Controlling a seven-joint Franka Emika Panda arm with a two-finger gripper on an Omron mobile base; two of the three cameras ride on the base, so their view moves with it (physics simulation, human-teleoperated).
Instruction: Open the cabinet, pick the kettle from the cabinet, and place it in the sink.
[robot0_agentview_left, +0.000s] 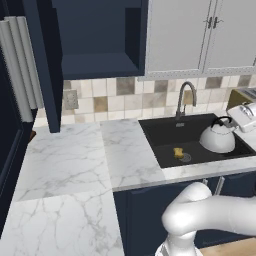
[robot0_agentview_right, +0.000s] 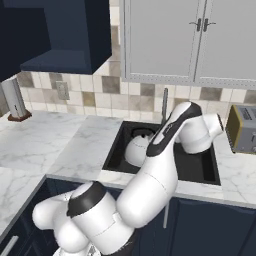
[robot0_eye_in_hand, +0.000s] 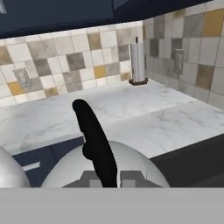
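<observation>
White arm fills the near foreground and reaches forward over the counter edge toward the sink. Reading from the left, the cabinet stands open, its door swung out toward the camera and its shelf bare, so the opening and the lifting-out look done. Further right, the sink is a wide matte black basin with a curved steel faucet at its back edge and a small yellow thing near the drain. The kettle is held in the air above the basin, upright, well clear of the basin floor. It is a squat, dome-shaped, white-silver pot with a short spout and a thin black arched handle. In the hand view the gripper has its fingers pressed together on that handle, pinching it from both sides above the dome. What seems left is to lower the kettle into the sink, let go and draw the hand clear. At far right a toaster sits on the counter.
</observation>
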